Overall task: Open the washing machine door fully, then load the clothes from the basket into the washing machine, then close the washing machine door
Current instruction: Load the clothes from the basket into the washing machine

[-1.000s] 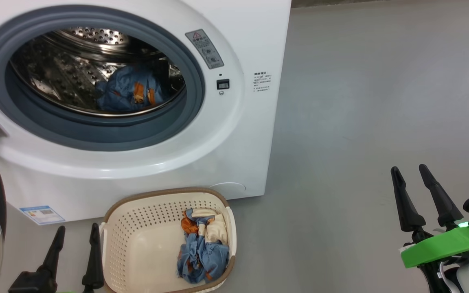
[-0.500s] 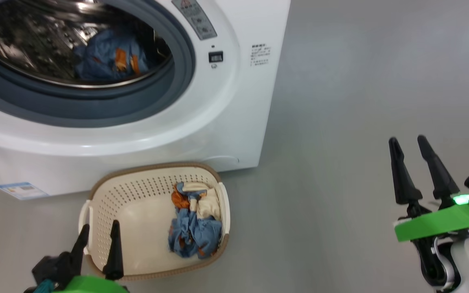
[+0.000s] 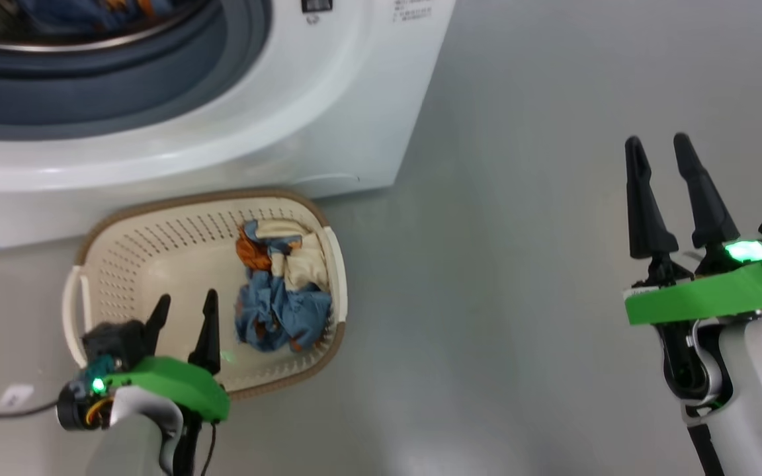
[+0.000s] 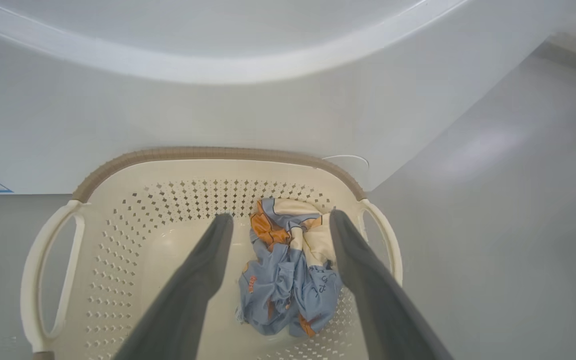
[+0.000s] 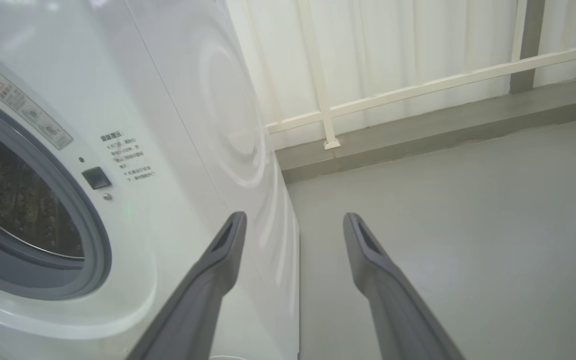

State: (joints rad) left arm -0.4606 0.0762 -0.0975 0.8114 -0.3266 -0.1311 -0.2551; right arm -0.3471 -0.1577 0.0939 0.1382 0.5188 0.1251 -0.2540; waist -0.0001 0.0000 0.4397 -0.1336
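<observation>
The white washing machine point(image 3: 328, 99) stands with its mouth uncovered, and a blue garment point(image 3: 90, 10) lies in the drum at the picture's top edge. Its door is out of view. On the floor in front sits the cream basket point(image 3: 189, 198), holding the bunched blue, cream and orange clothes point(image 3: 278, 291) against its right side. My left gripper point(image 3: 186, 299) hangs open over the basket's inside, just left of the clothes. In the left wrist view its fingers point(image 4: 280, 216) frame the clothes point(image 4: 288, 285) from above in the basket point(image 4: 208, 151), apart from them. My right gripper point(image 3: 657, 141) is open and empty over bare floor, far right.
Grey floor point(image 3: 520, 297) spreads to the right of the machine and basket. In the right wrist view the right gripper point(image 5: 294, 216) points past the machine's right side point(image 5: 193, 100) toward a white railing point(image 5: 418, 87) and a pale curtain. A cable with a white tag point(image 3: 14, 396) lies at lower left.
The head camera has tilted down, so the machine has slid up the picture. My left gripper has moved from beside the basket's left edge to over its inside, still open.
</observation>
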